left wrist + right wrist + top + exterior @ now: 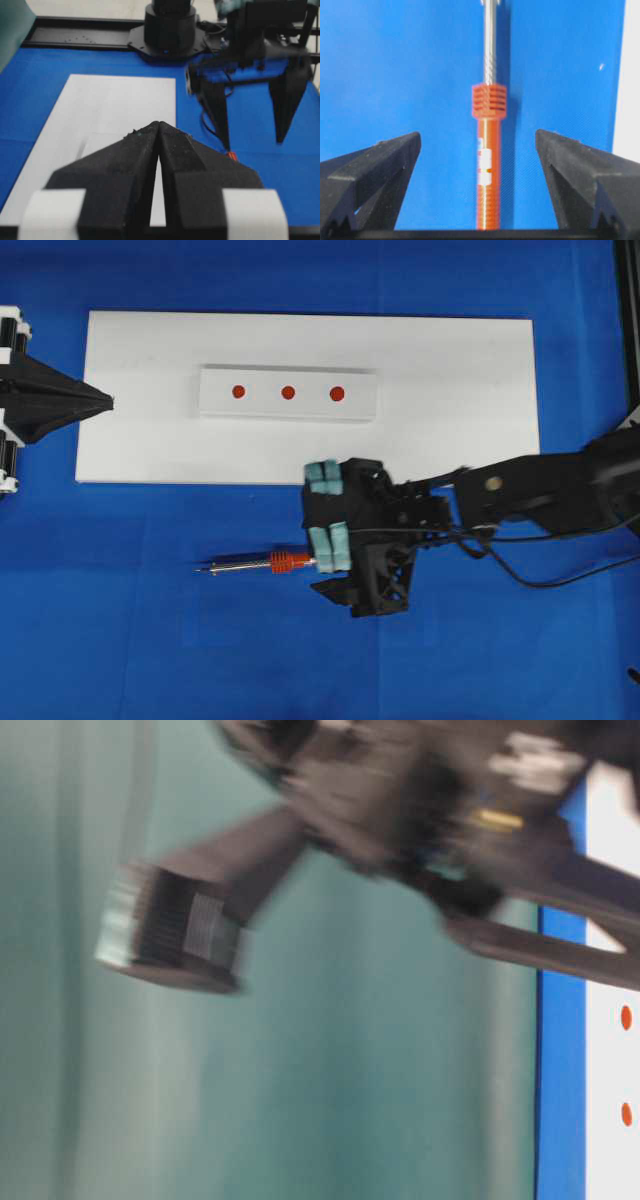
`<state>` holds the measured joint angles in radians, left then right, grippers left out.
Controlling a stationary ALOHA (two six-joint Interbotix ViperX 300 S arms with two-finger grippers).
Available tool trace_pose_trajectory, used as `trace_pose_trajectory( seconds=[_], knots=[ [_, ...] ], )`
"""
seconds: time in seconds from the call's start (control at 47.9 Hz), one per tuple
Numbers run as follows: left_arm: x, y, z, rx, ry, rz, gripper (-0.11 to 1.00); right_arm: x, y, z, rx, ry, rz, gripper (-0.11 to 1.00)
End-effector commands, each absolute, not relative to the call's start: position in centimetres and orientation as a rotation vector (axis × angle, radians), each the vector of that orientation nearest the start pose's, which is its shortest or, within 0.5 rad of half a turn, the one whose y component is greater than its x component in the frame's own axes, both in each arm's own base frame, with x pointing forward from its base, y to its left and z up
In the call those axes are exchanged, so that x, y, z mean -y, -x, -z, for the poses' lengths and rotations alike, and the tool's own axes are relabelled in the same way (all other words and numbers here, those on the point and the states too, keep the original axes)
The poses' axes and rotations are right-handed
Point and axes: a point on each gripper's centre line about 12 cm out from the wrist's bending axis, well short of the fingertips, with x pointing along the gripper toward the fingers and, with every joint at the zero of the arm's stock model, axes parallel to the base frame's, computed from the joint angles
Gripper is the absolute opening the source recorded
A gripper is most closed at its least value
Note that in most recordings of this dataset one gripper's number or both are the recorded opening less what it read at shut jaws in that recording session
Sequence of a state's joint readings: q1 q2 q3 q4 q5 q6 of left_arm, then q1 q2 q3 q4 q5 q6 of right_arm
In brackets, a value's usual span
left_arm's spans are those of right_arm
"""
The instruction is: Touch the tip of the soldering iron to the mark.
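We see the iron (262,563) lying on the blue surface (120,620), near of the white block (288,393) bearing the mark (288,392). Right pincer (327,517) spread wide around its handle; left pincer (105,399) together.

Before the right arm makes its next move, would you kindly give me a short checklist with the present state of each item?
1. Right hand open: ok, its fingers stand wide apart.
2. Soldering iron centred between those fingers: ok in the right wrist view.
3. Iron gripped: not ok, neither finger touches it; it lies on the blue mat.
4. Mark unobstructed: ok, nothing covers it on the white block.
5. Left hand clear of the mark: ok, shut at the board's left edge.
6. Cord free of snags: cannot tell.
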<state>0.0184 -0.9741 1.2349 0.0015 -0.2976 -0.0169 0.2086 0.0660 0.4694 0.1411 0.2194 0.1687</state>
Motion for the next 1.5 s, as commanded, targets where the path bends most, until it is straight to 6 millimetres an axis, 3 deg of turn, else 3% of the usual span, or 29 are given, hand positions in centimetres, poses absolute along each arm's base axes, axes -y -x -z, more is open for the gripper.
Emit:
trace_pose_trajectory(
  seconds=[0.0, 0.271, 0.48, 0.647, 0.793, 0.939, 1.085, 1.315, 1.482],
  knots=[
    [-0.4, -19.5, -27.5, 0.046, 0.015, -0.019, 0.00, -9.1, -40.9, -21.6, -0.730, -0.220, -0.126, 0.84],
    [-0.4, -19.4, -27.6, 0.048, 0.016, -0.019, 0.00, -7.9, -41.1, -21.7, -0.725, -0.175, -0.108, 0.84],
    [-0.3, -19.4, -27.6, 0.049, 0.015, -0.014, 0.00, -2.6, -41.8, -22.0, -0.707, -0.124, -0.004, 0.84],
    [-0.1, -19.4, -27.5, 0.046, 0.015, -0.006, 0.00, 3.8, -41.7, -22.3, -0.693, -0.107, 0.127, 0.84],
    [-0.1, -19.4, -27.5, 0.046, 0.015, -0.006, 0.00, 6.9, -41.1, -22.5, -0.696, -0.104, 0.193, 0.84],
    [-0.1, -19.5, -27.5, 0.045, 0.014, -0.006, 0.00, 7.0, -40.3, -22.6, -0.713, -0.101, 0.199, 0.83],
    [-0.1, -19.4, -27.5, 0.046, 0.015, -0.006, 0.00, 6.7, -38.3, -24.2, -0.696, -0.096, 0.200, 0.81],
    [-0.1, -19.5, -27.5, 0.046, 0.015, -0.006, 0.00, 5.8, -33.0, -27.6, -0.578, -0.088, 0.198, 0.80],
    [-0.1, -19.4, -27.6, 0.052, 0.015, -0.006, 0.00, 5.1, -29.2, -28.6, -0.501, -0.093, 0.197, 0.80]
  ],
)
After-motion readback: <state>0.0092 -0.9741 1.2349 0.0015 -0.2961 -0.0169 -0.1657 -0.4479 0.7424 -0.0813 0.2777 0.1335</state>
